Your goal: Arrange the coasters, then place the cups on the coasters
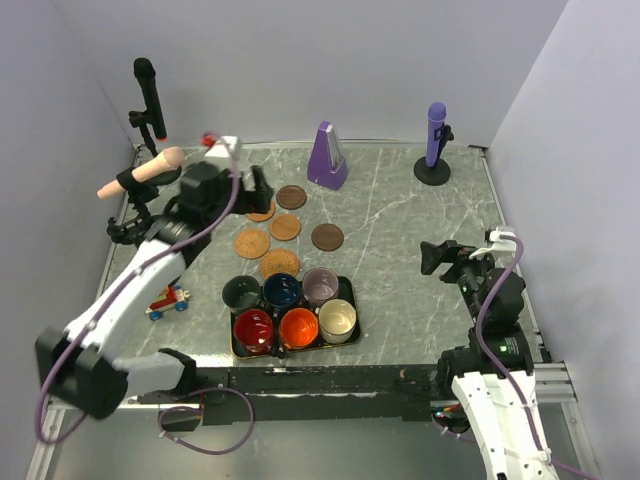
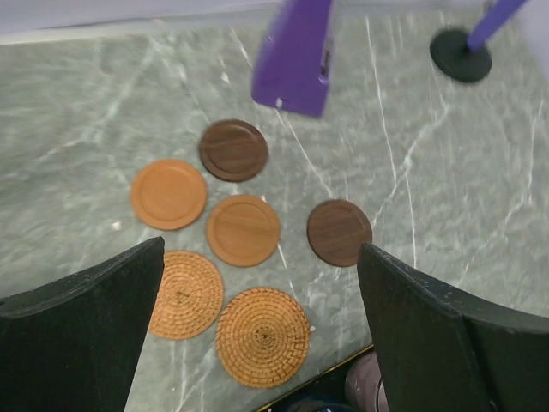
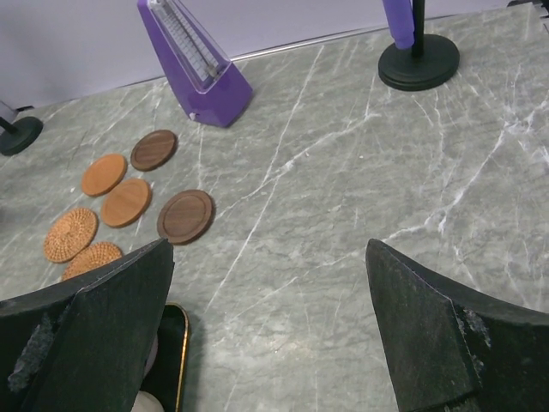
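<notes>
Brown coasters [image 2: 243, 229] lie clustered on the desk [image 1: 400, 250] just below my left jaws, which are wide open and empty. My right jaws, also open and empty, are well apart from them. The cups [image 1: 298, 327] sit grouped nearer me.

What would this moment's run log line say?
left pincer open over six round brown coasters | right pincer open, empty | six coloured mugs in black rectangular tray

Lighting: bright, even and diffuse, from overhead as far as I can judge; walls flat, no hot spots.
Shadows: faint and short, beneath the purple metronome [image 1: 327, 157] and the mic stand base [image 1: 433, 172].
Glare: small highlights inside the glazed cups [image 1: 298, 327].
Focus: my top view is sharp except for my blurred left arm. In the left wrist view the metronome is smeared at the far edge. The jaws are dark and near featureless in both wrist views.
</notes>
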Robot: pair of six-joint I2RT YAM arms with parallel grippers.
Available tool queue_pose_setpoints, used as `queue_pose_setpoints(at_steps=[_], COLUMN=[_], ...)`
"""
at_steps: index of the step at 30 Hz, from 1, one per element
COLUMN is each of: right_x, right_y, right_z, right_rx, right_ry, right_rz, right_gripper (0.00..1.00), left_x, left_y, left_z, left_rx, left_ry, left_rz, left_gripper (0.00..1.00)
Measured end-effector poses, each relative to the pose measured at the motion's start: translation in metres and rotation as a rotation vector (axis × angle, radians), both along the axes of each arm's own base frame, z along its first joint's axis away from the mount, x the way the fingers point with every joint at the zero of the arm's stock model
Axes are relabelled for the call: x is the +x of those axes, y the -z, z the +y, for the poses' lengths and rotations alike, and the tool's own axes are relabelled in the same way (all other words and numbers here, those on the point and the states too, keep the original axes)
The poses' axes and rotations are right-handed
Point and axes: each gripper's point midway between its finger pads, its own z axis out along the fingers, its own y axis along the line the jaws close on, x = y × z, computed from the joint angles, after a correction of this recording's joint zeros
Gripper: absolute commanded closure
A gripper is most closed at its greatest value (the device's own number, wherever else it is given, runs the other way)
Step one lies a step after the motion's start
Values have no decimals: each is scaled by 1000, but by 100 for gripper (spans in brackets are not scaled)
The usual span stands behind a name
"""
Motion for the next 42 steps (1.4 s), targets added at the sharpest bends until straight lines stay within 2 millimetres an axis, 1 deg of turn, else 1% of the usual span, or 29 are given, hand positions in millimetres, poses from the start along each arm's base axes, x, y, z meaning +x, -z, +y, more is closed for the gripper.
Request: queue_pose_setpoints(at_steps=[2,4,5,7,10,13,15,17,22,25,28,31,36,42], right_x=[0,-1,-1,-1,-2,-2,-2,-3,-5,-5,-6,-7,-8,-9], right_y=[-4,-7,-7,-8,-8,-6,-3,0,5,6,7,8,9,9], right_z=[0,0,0,1,5,8,9,9,11,12,13,14,16,19], right_rx=[0,2,2,3,6,7,6,6,7,11,18,29,44,64], right_ry=[-1,-1,-2,-8,-26,-43,-50,-52,-61,-66,-69,-72,-82,-92], right_rz=[7,15,21,30,50,73,90,105,128,130,135,142,151,158], right_gripper=[1,1,1,1,1,1,1,1,1,1,1,2,2,2], left_x=[14,30,38,53,75,86,85,80,76,73,76,79,79,80], left_y=[12,27,35,53,87,121,140,154,174,187,190,193,211,225], left_z=[-19,-31,-35,-42,-51,-55,-54,-48,-27,-7,9,13,17,20], left_rx=[30,60,76,101,145,185,207,226,263,283,308,330,358,376], left_ry=[41,57,60,63,63,64,66,60,13,-27,-61,-78,-76,-79], left_rz=[49,104,128,173,250,324,366,399,443,477,482,478,509,533], left_gripper=[10,14,16,18,22,26,29,33,32,32,33,34,33,36])
